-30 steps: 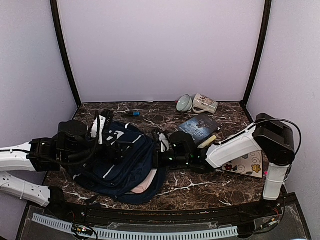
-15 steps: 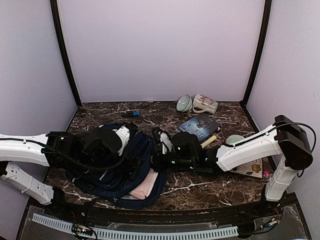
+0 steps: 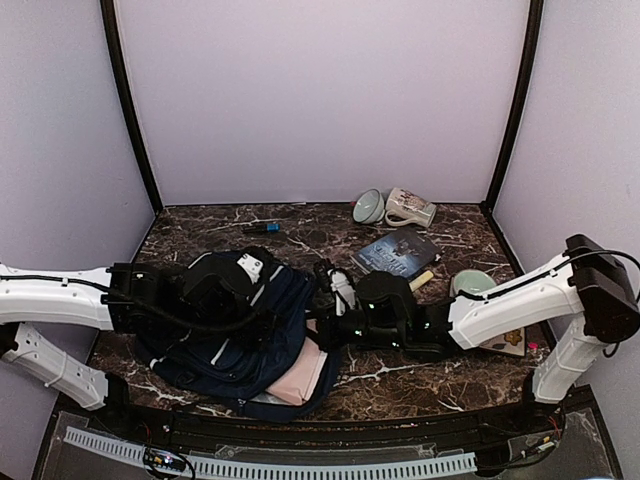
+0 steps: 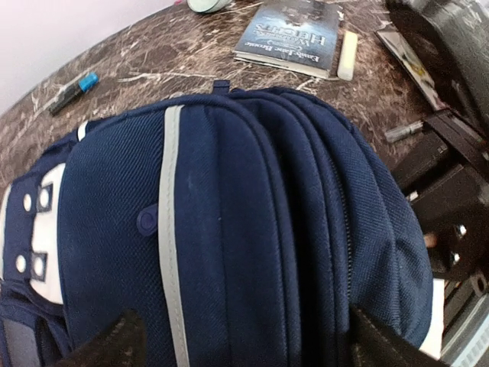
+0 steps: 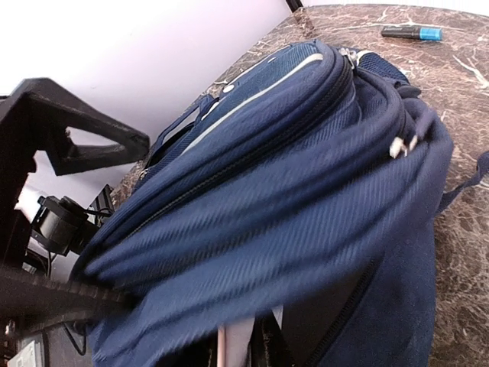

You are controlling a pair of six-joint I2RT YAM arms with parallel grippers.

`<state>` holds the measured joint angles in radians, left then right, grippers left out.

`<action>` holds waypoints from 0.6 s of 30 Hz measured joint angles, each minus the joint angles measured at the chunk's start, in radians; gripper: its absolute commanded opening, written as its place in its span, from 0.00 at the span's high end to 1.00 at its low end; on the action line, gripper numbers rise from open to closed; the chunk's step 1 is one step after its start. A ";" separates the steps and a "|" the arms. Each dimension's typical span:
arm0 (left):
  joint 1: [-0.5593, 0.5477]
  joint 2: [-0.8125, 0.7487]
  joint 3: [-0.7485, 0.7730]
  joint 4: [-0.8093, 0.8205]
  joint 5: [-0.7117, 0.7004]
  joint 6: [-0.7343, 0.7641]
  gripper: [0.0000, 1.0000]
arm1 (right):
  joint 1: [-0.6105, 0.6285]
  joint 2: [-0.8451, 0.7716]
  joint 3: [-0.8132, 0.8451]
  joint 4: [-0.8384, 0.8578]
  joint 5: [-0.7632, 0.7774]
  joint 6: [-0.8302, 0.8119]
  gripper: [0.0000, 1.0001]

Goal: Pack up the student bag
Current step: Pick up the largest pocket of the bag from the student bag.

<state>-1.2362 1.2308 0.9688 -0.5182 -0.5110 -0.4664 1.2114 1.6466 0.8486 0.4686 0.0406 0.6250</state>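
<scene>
The bag (image 3: 235,335) lies on its side at 8 o'clock on the table (image 3: 400,378), its bottom hem close to the near edge at 7 o'clock. A pink folder (image 3: 305,375) sticks out of its mouth at 6 o'clock.

The left gripper (image 4: 243,317) hangs over the bag's front panel with its jaws spread wide, holding nothing. The right gripper (image 3: 335,305) sits at the bag's 3 o'clock rim, jaws nearly closed and pinching the pink folder there.

Bare marble shows behind the bag from 10 to 12 o'clock, except for a marker (image 3: 262,227), and in a strip at 5 o'clock.

A book (image 4: 286,34) lies at 1 o'clock. Its largest cover word looks like "HEIGHTS" and the smaller print includes "Emily Jane Brontë". A mug (image 3: 410,208) and a bowl (image 3: 368,206) lie against the back edge. No writing shows on the bag.
</scene>
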 measured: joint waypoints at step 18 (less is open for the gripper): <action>-0.035 0.178 0.135 0.205 -0.058 0.426 1.00 | 0.011 -0.299 -0.161 -0.093 0.299 -0.006 1.00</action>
<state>-1.2716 1.4090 1.1034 -0.3130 -0.5686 -0.0399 1.2221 1.3472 0.6880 0.3752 0.3401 0.6186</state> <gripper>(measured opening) 0.078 0.100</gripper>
